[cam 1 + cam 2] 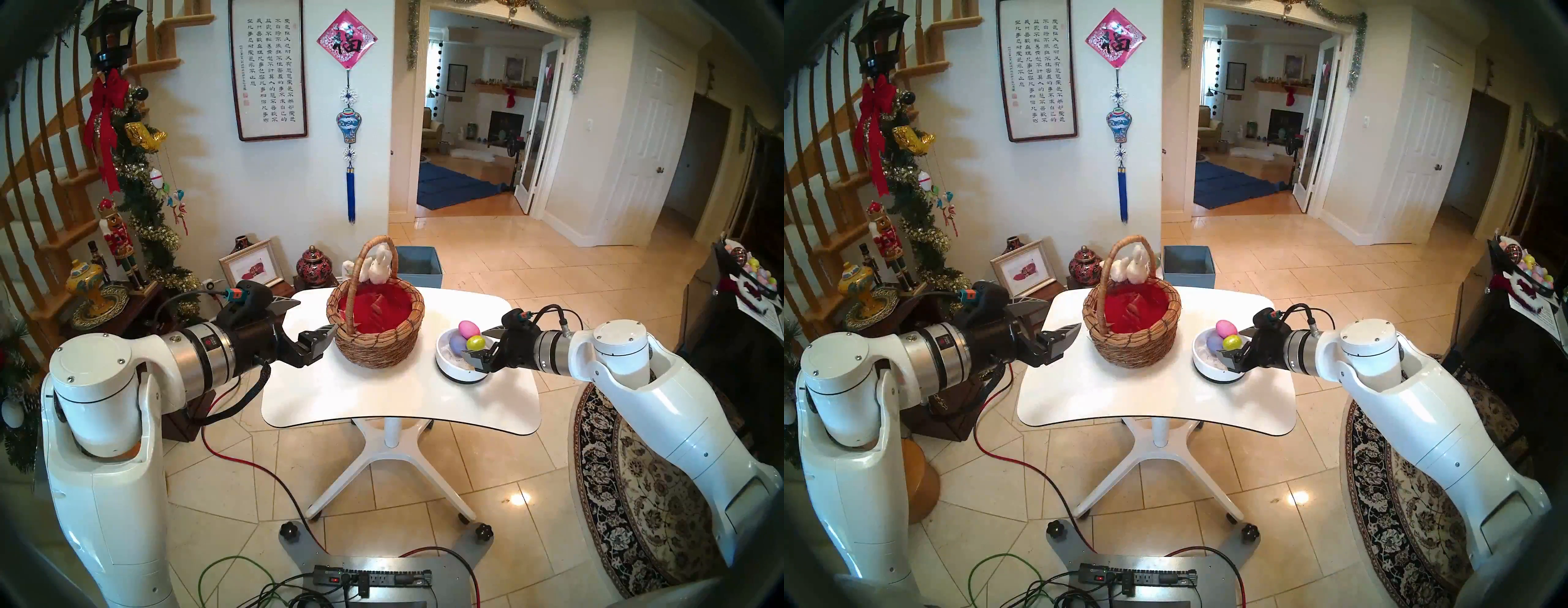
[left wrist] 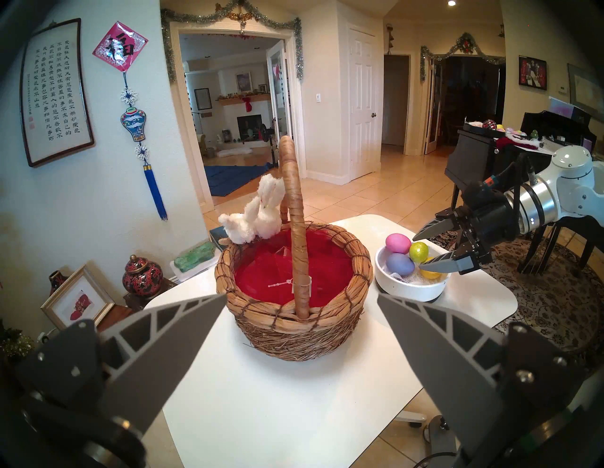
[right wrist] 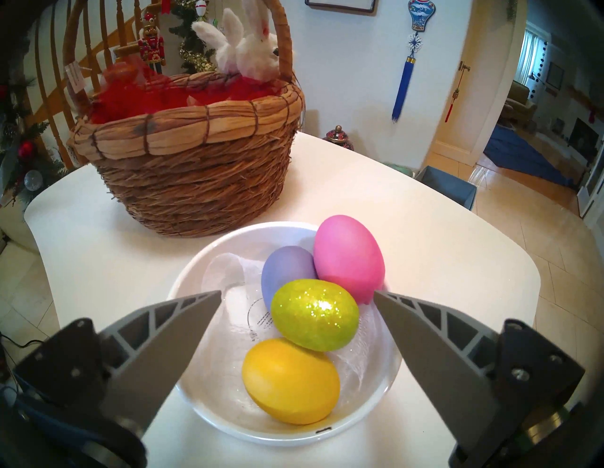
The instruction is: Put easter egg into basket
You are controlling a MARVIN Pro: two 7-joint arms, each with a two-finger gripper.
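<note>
Right tool (image 3: 297,295) gapes empty over the glittery green egg (image 3: 314,314); straddle its narrow sides, squeeze gently, lift clear of neighbours

Brightness: bright, even indoor daylight in all four views.
Source: a ceiling spot reflected on the floor tiles (image 1: 518,497).
Glare: sparkle on the glitter-green egg (image 3: 315,315); sheen on the white worktop (image 1: 394,403).
Shadows: soft, short, under the basket (image 2: 294,313).
Distortion: fisheye bending, dark rim at every edge.
Focus: claw fingers (image 3: 183,330) soft up close.
</note>
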